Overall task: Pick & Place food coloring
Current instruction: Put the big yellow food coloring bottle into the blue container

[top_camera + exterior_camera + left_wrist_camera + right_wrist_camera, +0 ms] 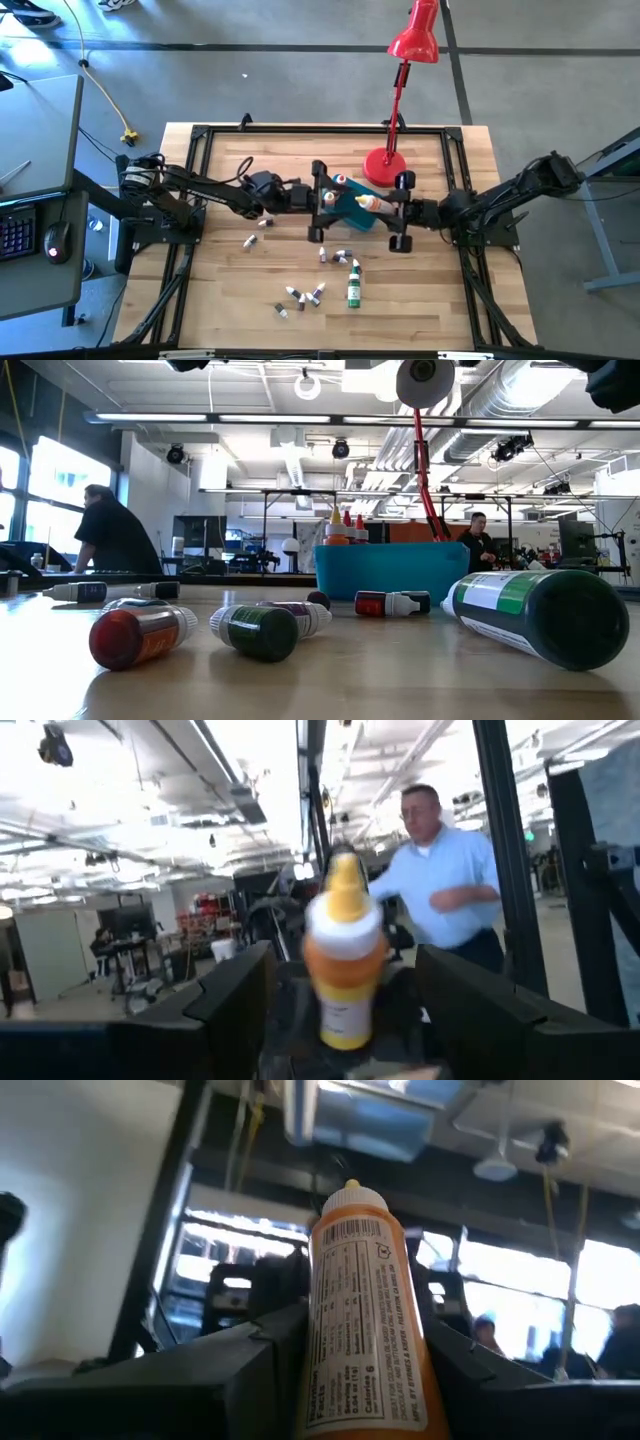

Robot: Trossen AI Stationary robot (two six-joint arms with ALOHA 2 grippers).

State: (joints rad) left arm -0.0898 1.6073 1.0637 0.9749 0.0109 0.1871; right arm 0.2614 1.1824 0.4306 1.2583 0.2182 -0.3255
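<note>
Green bottle point(540, 615) lies foremost; right gripper point(350, 1380) grips orange bottle point(360, 1330).

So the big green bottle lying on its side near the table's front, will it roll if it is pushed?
Probably yes. The green bottle is round and lies on its side on the bare wooden table, so a sideways push would likely roll it. Its pointed cap end may make it curve. It looks like smooth plastic, so perhaps a little slippery.

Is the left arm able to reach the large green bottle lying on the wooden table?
Probably yes. The large green bottle lies on bare wood. But the left gripper is over the teal tub, open around an orange bottle.
</note>
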